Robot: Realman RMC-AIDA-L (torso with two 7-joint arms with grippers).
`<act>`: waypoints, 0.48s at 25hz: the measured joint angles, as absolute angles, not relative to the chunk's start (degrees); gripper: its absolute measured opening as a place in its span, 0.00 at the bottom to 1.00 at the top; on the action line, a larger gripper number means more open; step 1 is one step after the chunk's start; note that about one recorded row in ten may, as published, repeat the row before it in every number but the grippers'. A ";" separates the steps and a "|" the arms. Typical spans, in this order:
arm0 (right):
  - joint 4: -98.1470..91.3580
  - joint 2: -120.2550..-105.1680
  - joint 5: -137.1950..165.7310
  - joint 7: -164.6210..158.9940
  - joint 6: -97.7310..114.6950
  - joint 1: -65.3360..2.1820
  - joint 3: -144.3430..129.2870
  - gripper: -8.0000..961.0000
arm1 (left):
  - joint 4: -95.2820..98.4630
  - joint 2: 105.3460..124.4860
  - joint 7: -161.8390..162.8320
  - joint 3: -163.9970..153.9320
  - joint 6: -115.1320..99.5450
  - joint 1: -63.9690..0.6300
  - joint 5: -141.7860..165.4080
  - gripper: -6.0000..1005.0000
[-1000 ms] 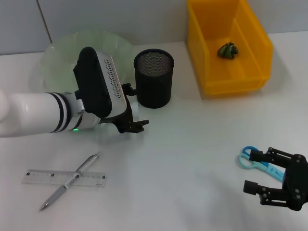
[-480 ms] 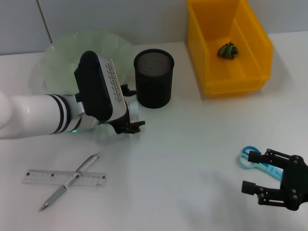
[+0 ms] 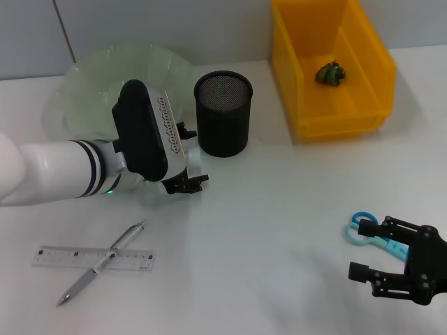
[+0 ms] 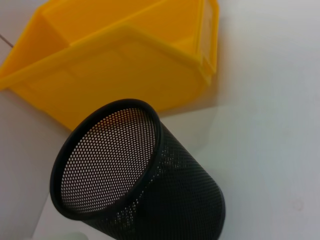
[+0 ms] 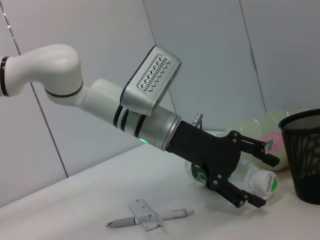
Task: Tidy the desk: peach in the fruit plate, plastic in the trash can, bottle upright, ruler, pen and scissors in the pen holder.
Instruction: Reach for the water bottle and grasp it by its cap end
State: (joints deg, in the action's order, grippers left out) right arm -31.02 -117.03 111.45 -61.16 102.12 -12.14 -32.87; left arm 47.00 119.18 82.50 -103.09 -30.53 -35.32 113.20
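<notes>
On the near left of the white surface (image 3: pixel 279 209) the transparent ruler (image 3: pixel 93 258) lies flat with the slim silver-grey pen (image 3: pixel 103 263) crossed over it. Farther back sits the pale green fruit plate (image 3: pixel 91 77), ribbed and wavy at its rim; the head view hides what it holds behind the left arm, while the right wrist view shows the pink peach (image 5: pixel 267 142) lying in it. That same view alone shows the bottle (image 5: pixel 250 179), clear plastic with a white and green cap, lying on its side between the spread fingers of the left hand (image 3: pixel 187 157), which is released around it, not clenched (in the head view the bottle is only a faint clear shape beneath the hand). Just right of the hand stands the pen holder (image 3: pixel 222 113), a black mesh cylinder; the left wrist view looks into its perforated wall with the smooth yellow trash can (image 4: pixel 125 60) behind it. The head view looks into the can, where a crumpled dark green piece (image 3: pixel 330 73) lies. At the near right, the right hand (image 3: pixel 380 262) hovers released, fingers apart, just beside the blue-handled scissors (image 3: pixel 370 234) lying flat.
</notes>
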 joint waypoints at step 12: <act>-31.02 -117.22 112.32 -61.45 101.85 -12.69 -32.87 0.86 | 46.81 119.18 82.61 -104.26 -28.57 -35.07 113.20 0.69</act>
